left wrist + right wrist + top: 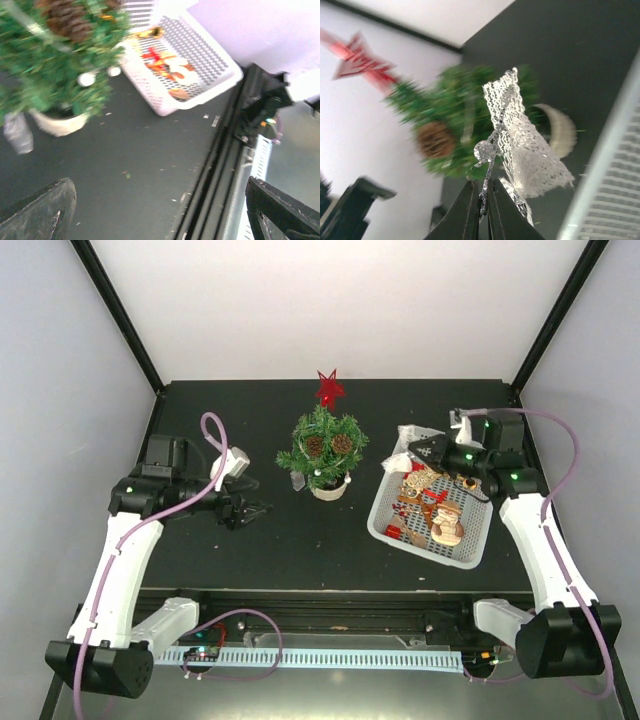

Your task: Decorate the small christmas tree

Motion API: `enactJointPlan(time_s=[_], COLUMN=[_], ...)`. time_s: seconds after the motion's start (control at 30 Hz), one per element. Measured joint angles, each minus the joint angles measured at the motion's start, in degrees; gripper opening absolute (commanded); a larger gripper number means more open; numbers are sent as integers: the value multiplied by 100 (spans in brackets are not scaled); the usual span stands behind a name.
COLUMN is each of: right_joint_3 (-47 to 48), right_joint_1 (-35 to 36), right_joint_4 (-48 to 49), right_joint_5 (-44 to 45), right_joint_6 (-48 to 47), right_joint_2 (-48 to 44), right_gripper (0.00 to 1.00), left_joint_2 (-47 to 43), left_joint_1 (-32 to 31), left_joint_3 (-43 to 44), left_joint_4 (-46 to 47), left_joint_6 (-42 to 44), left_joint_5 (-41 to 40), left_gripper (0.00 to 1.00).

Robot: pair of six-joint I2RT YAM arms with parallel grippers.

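Tree (pixel 322 445) is standing upright in its cream pot (pixel 328 489) near the middle of the table (pixel 250 560), slightly toward the far side. It is carrying a red star (pixel 330 388) on top and two pine cones (pixel 315 445) on its front branches. That central spot is putting it within reach of both arms.

Your right gripper (pixel 481 189) is hovering over the far left corner of the basket (pixel 420 547). Its fingers (pixel 467 210) are pressed together on the thin glittery stem of a silver lace angel (pixel 520 145). The pinch is sitting low on the figure, so the lace wings are standing free above the jaws and you can see where the piece will meet the branches. In the wrist view the angel is lined up against the tree's right side, though the two are apart. By my judgement you are carrying it over to hang it.

Your left gripper (pixel 157 200) is waiting near and left of the tree, high above the table, with its fingers spread wide and nothing between them. Parked there, it is staying out of the right arm's way, and it is looking across at the pot and basket. It could steady the pot if the tree tips.

More ornaments are lying in the basket, including a snowman (pixel 448 523), so most of the decorating is likely remaining. Watch that the lace is not snagging on the needles as you are closing in.
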Motion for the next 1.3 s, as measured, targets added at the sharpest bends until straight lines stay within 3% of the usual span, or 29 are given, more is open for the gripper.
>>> enactJointPlan(time_s=[0.3, 0.77, 1.3], right_joint_3=[881, 1054, 979], right_joint_1=[1274, 3650, 4795], right_joint_4=[933, 1552, 2085], right_joint_5=[-894, -160, 466], right_joint_6=[354, 662, 935], right_joint_2=[-411, -221, 428], right_gripper=[11, 10, 10], left_joint_2=[136, 197, 20], left_joint_1=[-699, -737, -721], left_joint_3=[621, 439, 254], left_joint_4=[-787, -890, -809], left_joint_6=[616, 603, 437], left_joint_5=[896, 1709, 1875], left_gripper=[93, 95, 95])
